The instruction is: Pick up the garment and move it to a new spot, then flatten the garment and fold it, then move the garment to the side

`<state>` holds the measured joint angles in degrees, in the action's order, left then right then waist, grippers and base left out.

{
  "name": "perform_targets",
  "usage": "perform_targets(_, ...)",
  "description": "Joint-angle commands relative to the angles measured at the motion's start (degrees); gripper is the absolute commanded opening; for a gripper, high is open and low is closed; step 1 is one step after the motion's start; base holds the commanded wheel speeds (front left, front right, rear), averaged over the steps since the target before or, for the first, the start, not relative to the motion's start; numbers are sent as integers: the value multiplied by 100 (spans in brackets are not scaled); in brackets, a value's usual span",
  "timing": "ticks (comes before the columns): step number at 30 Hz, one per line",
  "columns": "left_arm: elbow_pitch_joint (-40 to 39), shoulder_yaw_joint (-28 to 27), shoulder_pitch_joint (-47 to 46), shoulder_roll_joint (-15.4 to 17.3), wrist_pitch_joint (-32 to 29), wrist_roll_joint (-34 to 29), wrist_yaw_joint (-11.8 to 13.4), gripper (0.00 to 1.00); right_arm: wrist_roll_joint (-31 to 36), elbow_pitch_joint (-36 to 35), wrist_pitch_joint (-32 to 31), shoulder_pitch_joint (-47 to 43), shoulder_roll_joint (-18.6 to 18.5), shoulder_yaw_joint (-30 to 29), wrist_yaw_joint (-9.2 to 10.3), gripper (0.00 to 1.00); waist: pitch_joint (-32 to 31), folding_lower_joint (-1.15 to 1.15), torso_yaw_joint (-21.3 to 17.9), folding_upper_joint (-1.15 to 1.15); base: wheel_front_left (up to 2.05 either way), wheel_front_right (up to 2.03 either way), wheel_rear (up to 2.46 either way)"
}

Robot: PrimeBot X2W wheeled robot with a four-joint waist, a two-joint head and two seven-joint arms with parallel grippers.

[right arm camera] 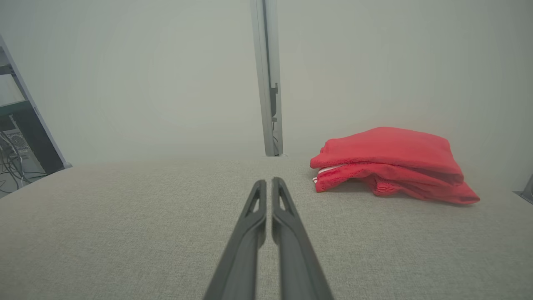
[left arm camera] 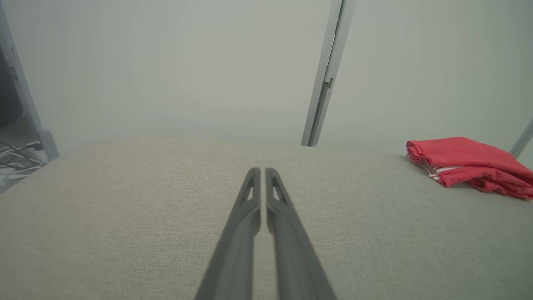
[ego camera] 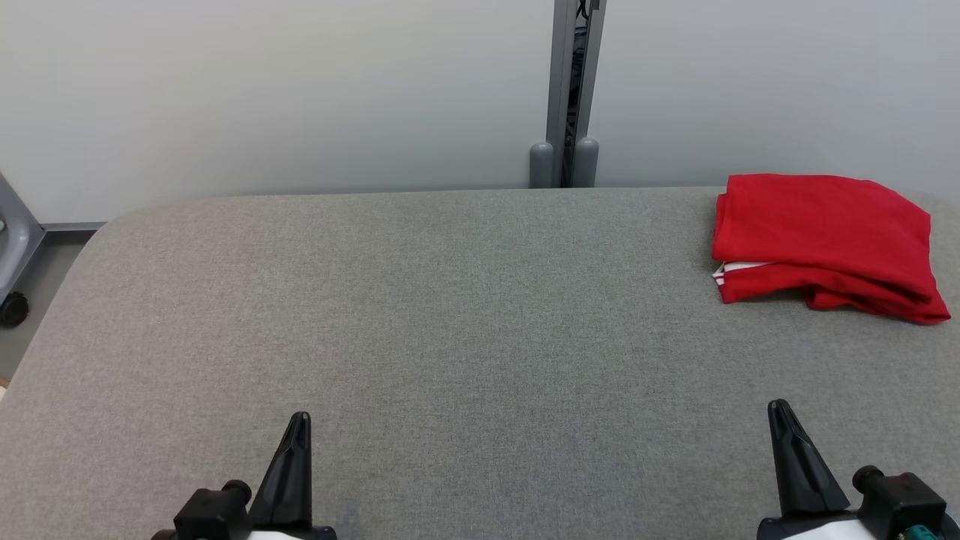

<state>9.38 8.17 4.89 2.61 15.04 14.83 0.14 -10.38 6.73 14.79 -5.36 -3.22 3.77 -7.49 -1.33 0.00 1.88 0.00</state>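
Red garment [ego camera: 825, 240] is seen folded into a compact stack at the far right of the grey table [ego camera: 450, 322], white trim showing between its layers. Left gripper [ego camera: 299, 417] and right gripper [ego camera: 777, 406] are held low at the near edge, well apart from the cloth, each with its 2 fingers pressed together and nothing gripped. A stack awaiting pickup or one already folded and set aside is equally fitted; either way, loose layers should not be brushed sideways

Grey fabric-topped desk [ego camera: 450, 315], far-left corner rounded. Plain pale wall [ego camera: 262, 90] behind; grey metal post [ego camera: 574, 75] upright at desk's far edge. Caster wheel [ego camera: 13, 309] on floor [ego camera: 52, 270], left. Soft, even light.
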Motion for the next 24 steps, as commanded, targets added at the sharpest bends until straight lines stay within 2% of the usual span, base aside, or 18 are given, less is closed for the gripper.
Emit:
perform_targets(1,-80,-26,-70,7,-31,185,-12,0,-195,-65,-31,60,-14,-31,0,0,2,0,-2,0,0,0,0)
perform_targets(12,-3,-128,-269,49,-287,1469,-115,0,-1612,27,-328,211,-116,-162,0,0,15,0,-20,0,0,0,0)
perform_targets(24,88,-218,-453,80,-510,2571,-226,0,-2828,105,-583,337,-197,-275,0,0,27,0,-38,0,0,0,0)
